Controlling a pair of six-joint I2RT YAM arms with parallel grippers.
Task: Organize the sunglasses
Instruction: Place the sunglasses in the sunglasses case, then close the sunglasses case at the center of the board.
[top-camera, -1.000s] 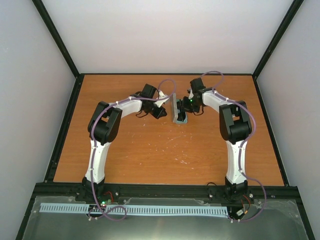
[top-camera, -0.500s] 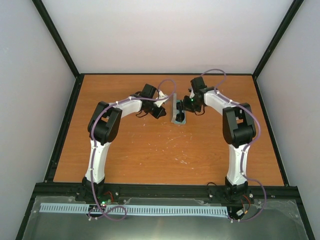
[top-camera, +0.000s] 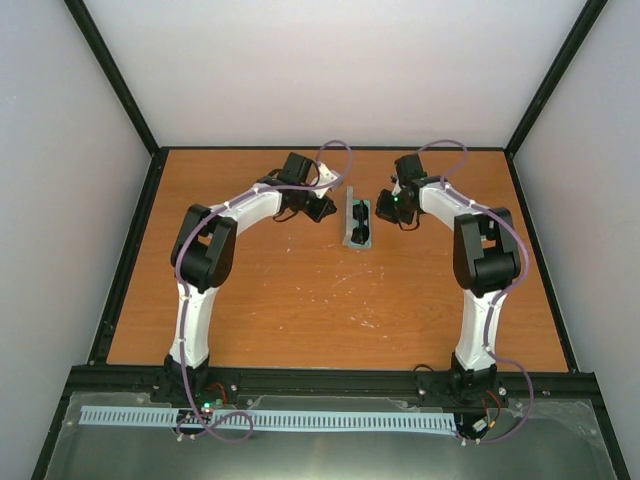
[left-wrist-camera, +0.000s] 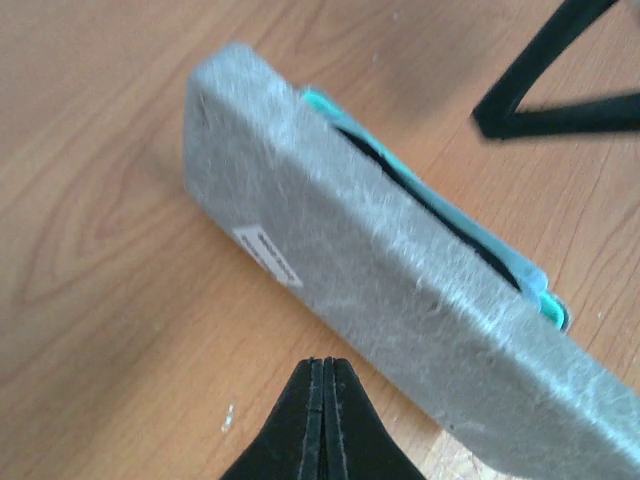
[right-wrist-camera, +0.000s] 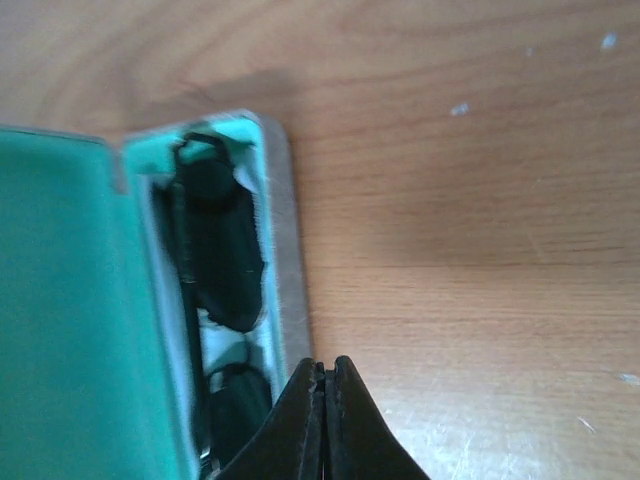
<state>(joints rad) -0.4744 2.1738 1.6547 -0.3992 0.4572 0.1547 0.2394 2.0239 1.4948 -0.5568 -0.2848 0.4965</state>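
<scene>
The sunglasses lie inside the grey case at the table's back middle. In the right wrist view the dark lenses and thin black frame rest in the case tray. The green-lined lid stands raised on its left side. The left wrist view shows the lid's grey outside. My left gripper is shut and empty, just left of the case. My right gripper is shut and empty, at the case's right rim.
A pale blue cloth edge shows under the lid at the case's far end. Black enclosure bars run along the table's back edge. Orange table surface extends in front of the case.
Both grippers have drawn back a little from the case, the left toward the back and the right to the right. The lid, leaning left earlier, now looks narrower, and the sunglasses show inside.
</scene>
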